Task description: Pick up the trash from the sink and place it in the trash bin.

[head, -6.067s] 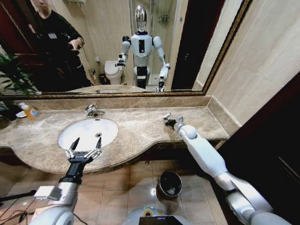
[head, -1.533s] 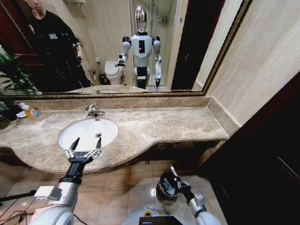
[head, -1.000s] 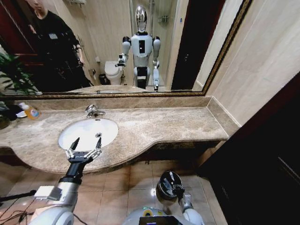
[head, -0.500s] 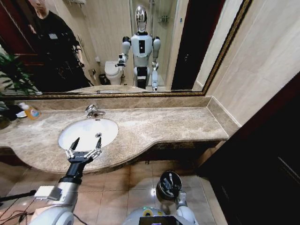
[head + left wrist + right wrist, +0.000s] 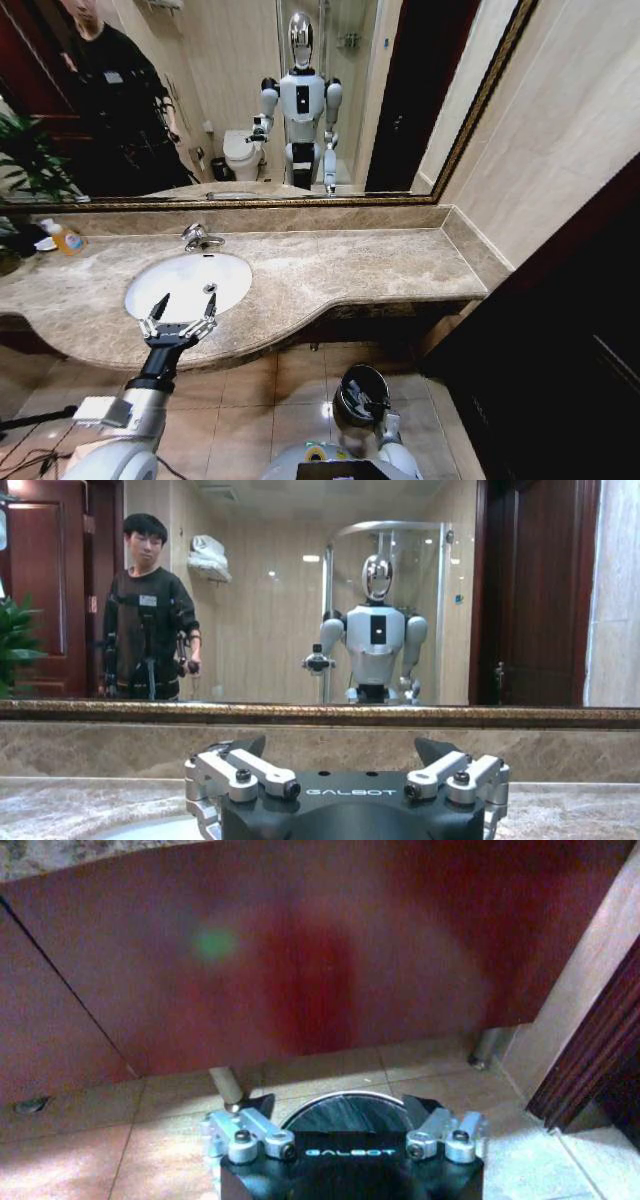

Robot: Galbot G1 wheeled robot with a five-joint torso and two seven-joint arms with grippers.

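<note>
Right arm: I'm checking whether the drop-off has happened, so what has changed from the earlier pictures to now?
The right end effector swung from the beige-brown marble countertop down to the small round black trash bin on the floor, where it now hangs open. The left end effector, also open, stayed over the front rim of the white oval sink.

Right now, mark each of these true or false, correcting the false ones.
1. The right gripper hangs over the trash bin on the floor. True.
2. The left gripper is shut on a tube. False: it is open and holds nothing, at the sink's front rim.
3. The right gripper holds trash. False: its open fingers are empty.
4. A bottle of orange liquid stands on the countertop. True.
</note>
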